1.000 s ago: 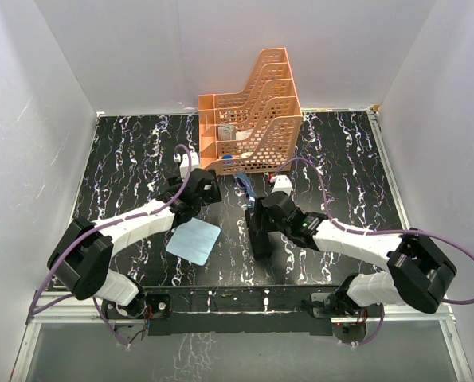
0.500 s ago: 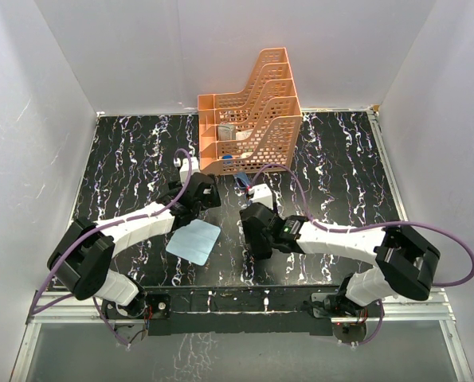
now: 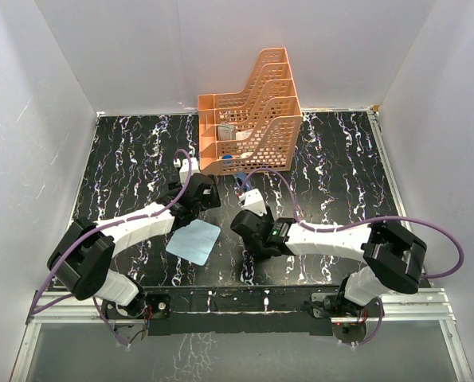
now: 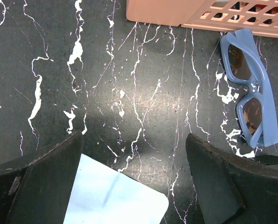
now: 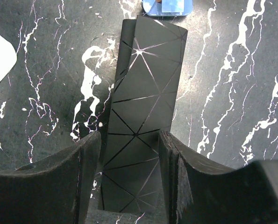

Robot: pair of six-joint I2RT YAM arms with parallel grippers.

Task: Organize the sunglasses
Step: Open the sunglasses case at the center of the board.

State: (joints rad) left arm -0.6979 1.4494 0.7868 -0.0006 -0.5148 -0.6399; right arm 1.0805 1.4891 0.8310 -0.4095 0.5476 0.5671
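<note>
Two pincers, two stories: my right pincer (image 5: 129, 144) is still closing around the case (image 5: 146, 79), left pincer (image 4: 135, 144) gapes wide holding nothing, sunglasses (image 4: 248, 88) just outside one finger.

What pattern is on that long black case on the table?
The case is black, crossed by thin lines forming triangles; best seen in the right wrist view.

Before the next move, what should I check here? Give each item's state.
1. Left gripper open and empty: ok.
2. Sunglasses lying free, not gripped: ok.
3. Right gripper has one finger on each side of the case: ok.
4. Right gripper closed firmly on the case: not yet.
5. Cloth lies apart from the case: ok.
</note>
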